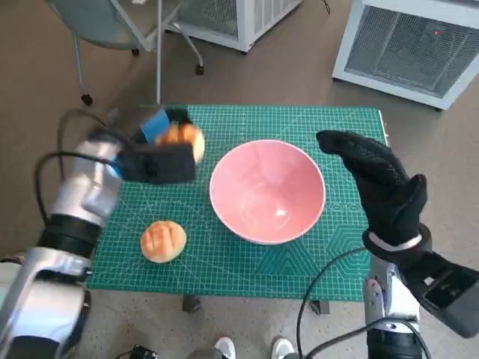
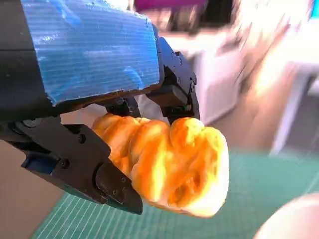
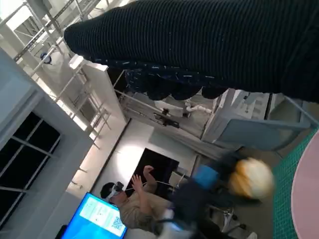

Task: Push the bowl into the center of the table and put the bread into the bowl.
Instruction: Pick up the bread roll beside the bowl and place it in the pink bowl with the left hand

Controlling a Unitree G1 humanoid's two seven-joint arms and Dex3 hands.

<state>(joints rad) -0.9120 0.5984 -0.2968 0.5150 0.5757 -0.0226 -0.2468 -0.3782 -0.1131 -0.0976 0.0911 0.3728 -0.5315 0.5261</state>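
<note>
While two white shoe tips (image 1: 251,348) showed at the picture's lower edge, the desk (image 1: 247,273) beyond them carried a green cutting mat (image 1: 344,239), and a round bread roll (image 1: 163,241) lay on the mat's near left part, apart from everything else. Next came the pink bowl (image 1: 267,191), upright near the middle of the mat. Just right of the bowl, the right hand (image 1: 382,191) in its knitted glove hung raised with fingers apart, holding nothing. Farther back on the left, the left hand (image 1: 161,149) gripped a second piece of bread (image 1: 185,140) above the mat's far left corner, lifted off the surface; the left wrist view showed its black fingers (image 2: 92,167) clamped on the golden crust. Beyond the desk stood a chair (image 1: 112,26) and white grilled cabinets (image 1: 408,48) on the floor.
</note>
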